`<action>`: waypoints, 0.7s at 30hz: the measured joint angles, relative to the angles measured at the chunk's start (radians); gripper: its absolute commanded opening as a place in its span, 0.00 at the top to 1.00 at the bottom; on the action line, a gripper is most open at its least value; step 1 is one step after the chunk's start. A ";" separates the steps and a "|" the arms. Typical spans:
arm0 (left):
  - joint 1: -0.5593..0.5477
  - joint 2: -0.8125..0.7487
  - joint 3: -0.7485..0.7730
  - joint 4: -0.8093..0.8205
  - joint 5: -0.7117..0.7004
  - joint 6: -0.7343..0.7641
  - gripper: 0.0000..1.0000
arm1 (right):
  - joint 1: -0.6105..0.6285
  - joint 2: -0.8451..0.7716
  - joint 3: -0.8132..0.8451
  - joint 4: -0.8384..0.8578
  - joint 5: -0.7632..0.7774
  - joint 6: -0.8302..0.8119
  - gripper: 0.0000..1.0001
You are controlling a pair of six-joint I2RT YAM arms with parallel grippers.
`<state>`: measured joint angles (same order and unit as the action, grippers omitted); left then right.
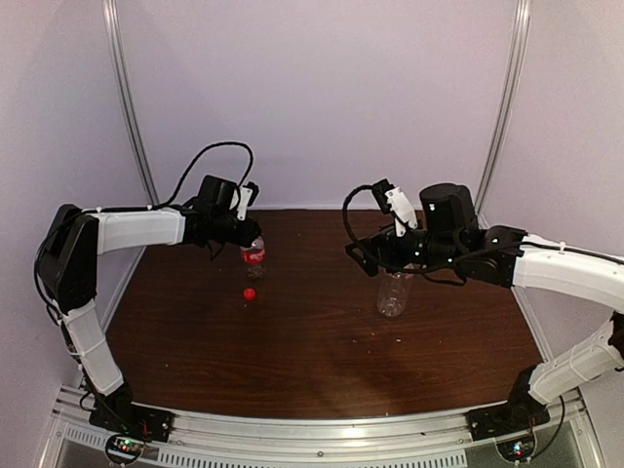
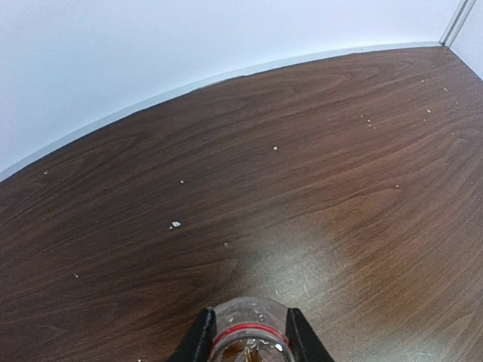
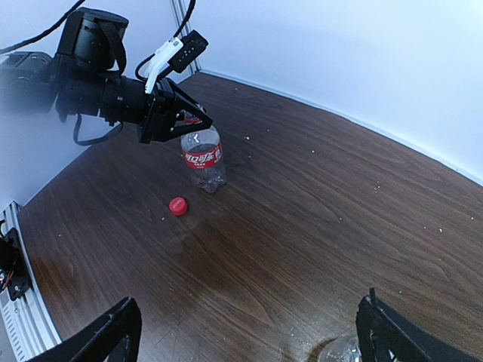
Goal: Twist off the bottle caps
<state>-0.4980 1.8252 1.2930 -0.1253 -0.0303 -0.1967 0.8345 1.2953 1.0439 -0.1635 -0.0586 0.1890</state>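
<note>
The small slim bottle (image 1: pixel 253 255) with the red label stands at the back left, its mouth uncapped. My left gripper (image 1: pixel 242 234) is shut on its neck; in the left wrist view the fingers (image 2: pixel 200 341) clamp the neck with its red ring (image 2: pixel 249 324). The red cap (image 1: pixel 250 293) lies on the table just in front of it, and also shows in the right wrist view (image 3: pixel 178 205). The wider unlabelled bottle (image 1: pixel 394 292) stands right of centre. My right gripper (image 1: pixel 376 259) is wide open just above its top (image 3: pixel 339 351). The white cap is hidden.
The brown wood table (image 1: pixel 312 361) is walled by white panels at the back and sides. A metal rail (image 1: pixel 322 429) with both arm bases runs along the near edge. Small white crumbs (image 2: pixel 175 224) dot the tabletop.
</note>
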 measured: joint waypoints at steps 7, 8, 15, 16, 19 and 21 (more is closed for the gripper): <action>0.000 -0.004 -0.020 0.002 -0.001 -0.016 0.24 | -0.004 -0.013 0.000 -0.044 0.083 0.002 0.00; 0.000 -0.008 -0.021 -0.003 -0.001 -0.016 0.20 | -0.006 -0.016 0.002 -0.058 0.098 0.002 0.00; 0.000 -0.080 -0.022 -0.037 -0.020 -0.033 0.02 | -0.015 -0.016 0.059 -0.188 0.210 0.005 0.00; 0.000 -0.092 -0.022 -0.040 -0.022 -0.035 0.02 | -0.015 -0.016 0.070 -0.209 0.228 0.008 0.00; 0.000 -0.135 -0.022 -0.066 -0.032 -0.044 0.02 | -0.020 -0.012 0.097 -0.262 0.274 0.020 0.00; 0.000 -0.158 -0.016 -0.092 -0.034 -0.050 0.02 | -0.028 -0.001 0.113 -0.294 0.289 0.026 0.00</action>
<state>-0.4980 1.6676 1.2774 -0.2173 -0.0647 -0.2470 0.8062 1.2942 1.1568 -0.4576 0.2306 0.2150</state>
